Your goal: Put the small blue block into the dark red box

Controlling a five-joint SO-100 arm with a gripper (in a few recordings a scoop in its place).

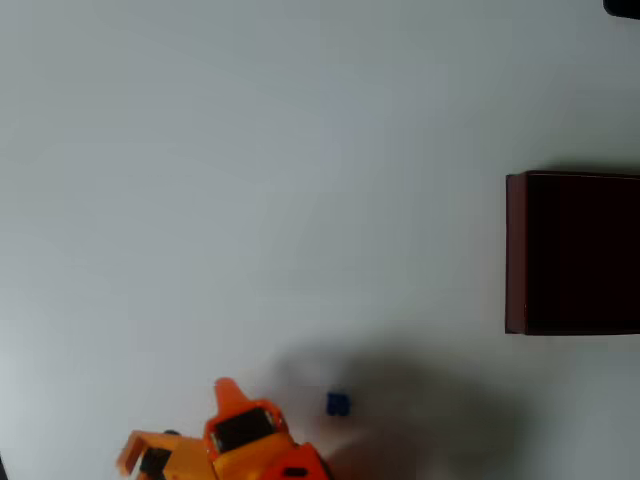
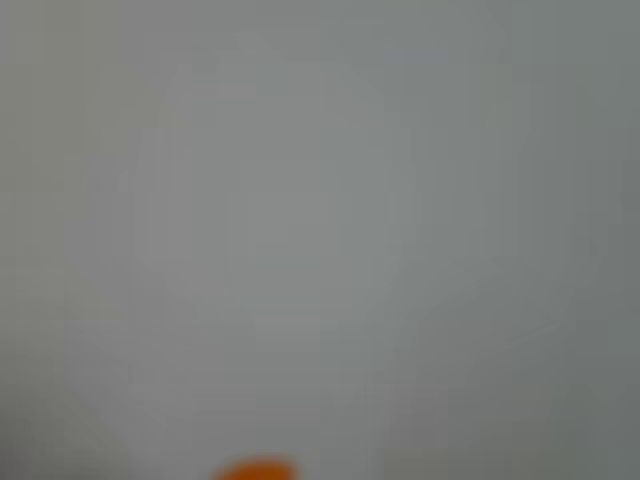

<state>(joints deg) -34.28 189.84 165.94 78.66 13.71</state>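
In the overhead view the small blue block (image 1: 337, 403) lies on the white table near the bottom edge, inside the arm's soft shadow. My orange gripper (image 1: 176, 424) is to its left at the bottom edge, open, with one pointed finger (image 1: 226, 390) aimed up and the other finger (image 1: 130, 452) spread out to the left. Nothing sits between the fingers, and the block is a short way right of them, untouched. The dark red box (image 1: 514, 252) stands at the right edge, its dark interior empty as far as it shows. The wrist view is a blur of white table with an orange fingertip (image 2: 255, 470) at the bottom.
Bare white table (image 1: 250, 180) stretches between the gripper and the box. A small dark object (image 1: 622, 7) sits at the top right corner.
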